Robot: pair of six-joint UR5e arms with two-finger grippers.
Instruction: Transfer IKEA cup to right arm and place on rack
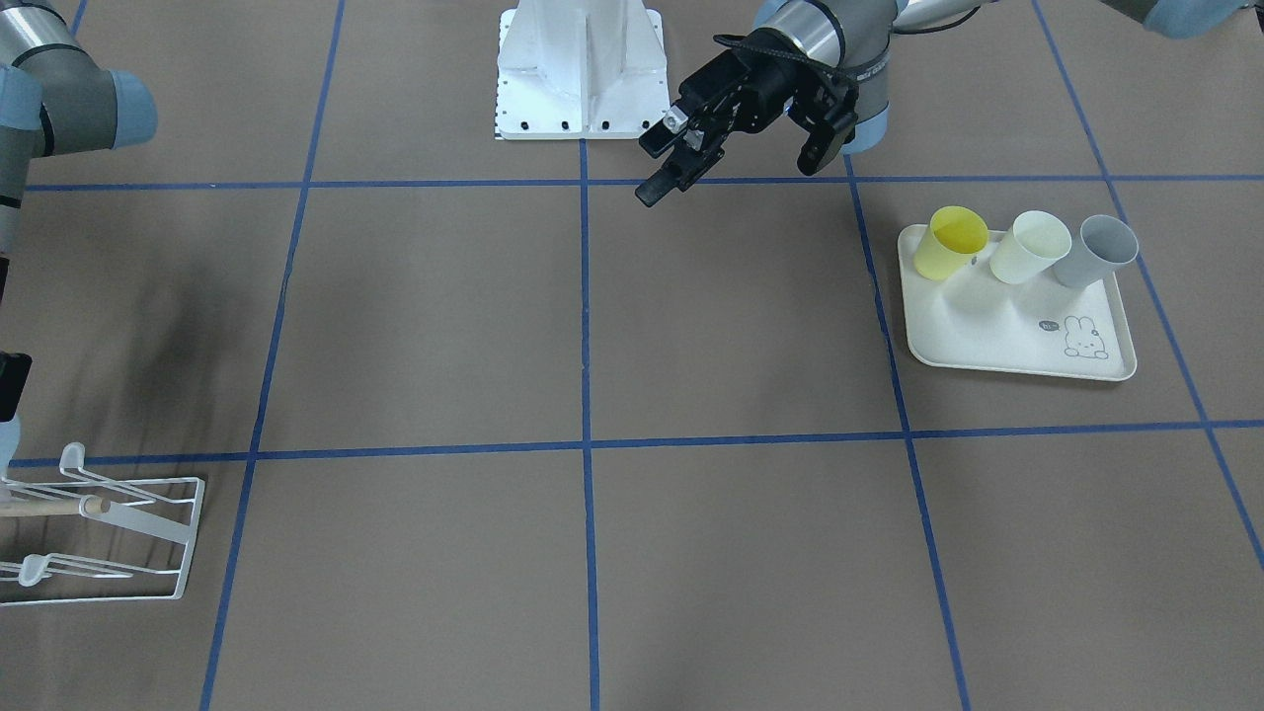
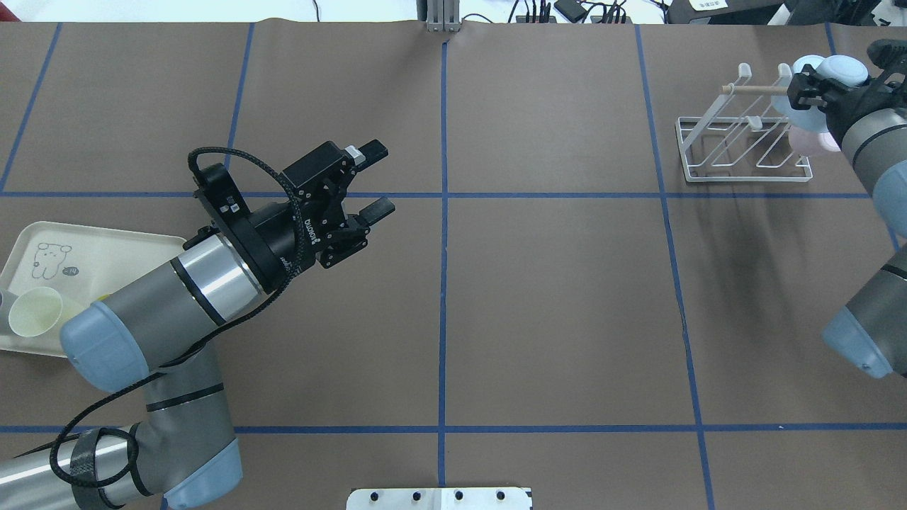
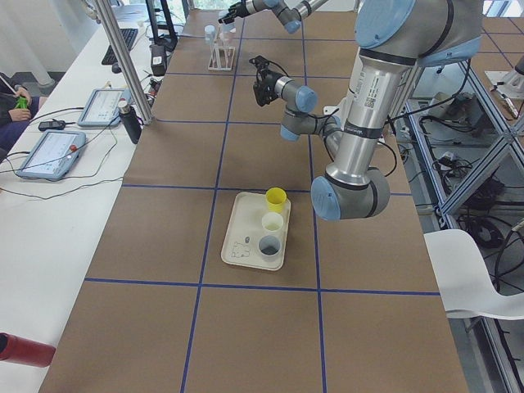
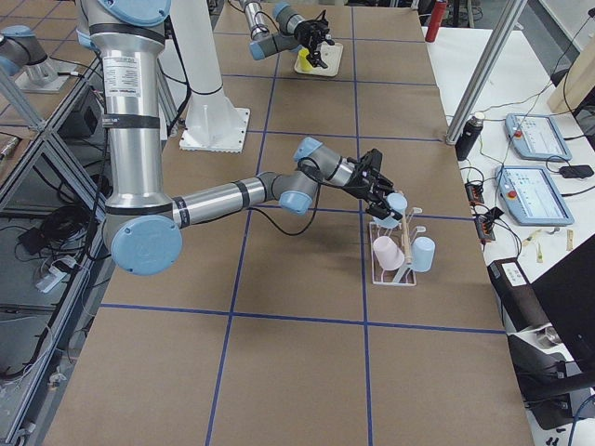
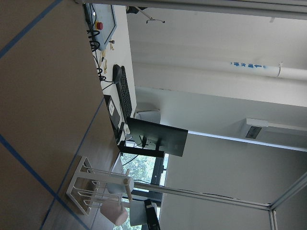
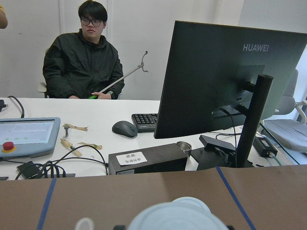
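A light-blue IKEA cup [image 4: 397, 202] is in my right gripper [image 4: 385, 199], which is shut on it just above the white wire rack [image 4: 395, 274]. The cup's round base fills the bottom of the right wrist view [image 6: 172, 215]. A pink cup [image 4: 385, 251] and another light-blue cup [image 4: 423, 254] hang on the rack. In the overhead view the right gripper [image 2: 808, 95] is at the rack's [image 2: 737, 152] far right corner. My left gripper [image 2: 368, 180] hovers open and holds nothing left of the table's middle, far from the rack.
A cream rabbit-print tray [image 1: 987, 346] on the left arm's side holds a yellow cup [image 1: 950, 242], a cream cup [image 1: 1029, 247] and a grey cup [image 1: 1094, 251]. A person [image 6: 81, 57] sits behind the desk beyond the rack. The white robot base [image 1: 581, 69] stands at the table's edge.
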